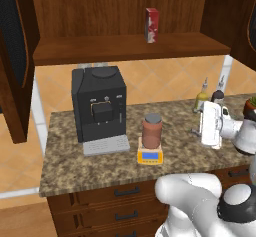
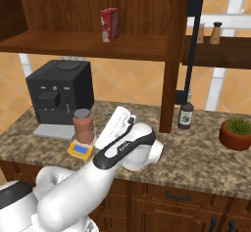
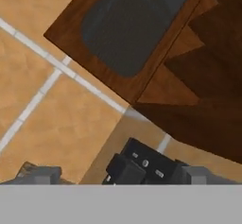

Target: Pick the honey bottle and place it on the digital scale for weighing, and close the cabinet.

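The honey bottle (image 1: 152,130) (image 2: 83,125), a reddish-brown jar with a grey lid, stands upright on the small yellow digital scale (image 1: 150,156) (image 2: 80,150) on the counter. My gripper (image 1: 196,129) (image 3: 122,176) hovers to the right of the jar, apart from it, open and holding nothing. The hand view looks up and left, with my fingertips (image 3: 40,175) spread wide. Both doors of the dark-brown cabinet (image 1: 130,48) stand open: the left door (image 1: 12,56) (image 3: 123,24) and the right door (image 2: 176,55) with its black bar handle (image 2: 192,50).
A black coffee machine (image 1: 98,106) (image 2: 60,96) (image 3: 142,166) sits left of the scale. A red-and-white carton (image 1: 152,25) (image 2: 109,24) stands on the cabinet shelf. A slim yellow bottle (image 1: 201,98), a dark bottle (image 2: 186,116) and a potted plant (image 2: 237,132) are to the right. Drawers (image 1: 125,191) run below the counter.
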